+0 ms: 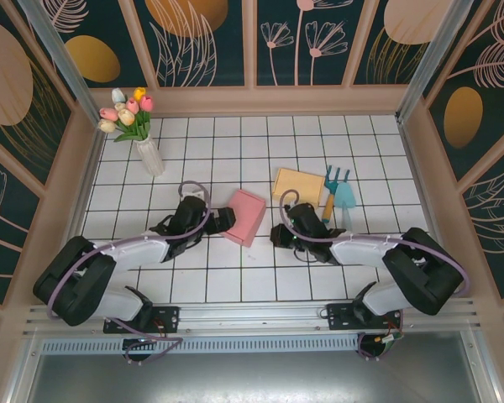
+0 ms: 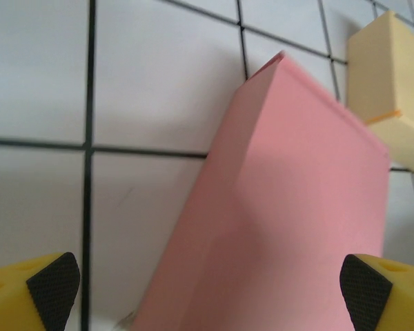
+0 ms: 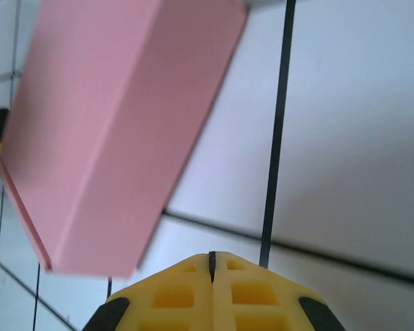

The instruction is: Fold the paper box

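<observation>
The pink paper box (image 1: 246, 215) lies on the white tiled table between the two arms, its flaps folded shut. In the left wrist view the pink box (image 2: 290, 221) reaches in between my left gripper's (image 2: 207, 286) wide-open fingertips (image 2: 52, 283), touching neither. From above, my left gripper (image 1: 225, 220) sits right at the box's left edge. My right gripper (image 1: 277, 234) is shut with nothing in it, just right of the box. In the right wrist view its yellow fingers (image 3: 211, 256) meet tip to tip, and the pink box (image 3: 117, 124) lies ahead to the left.
A yellow box (image 1: 299, 185) lies behind the right gripper, beside small teal garden tools (image 1: 340, 195). The yellow box (image 2: 393, 96) also shows past the pink box's far corner. A white vase of tulips (image 1: 143, 134) stands at the back left. Wooden walls fence the table.
</observation>
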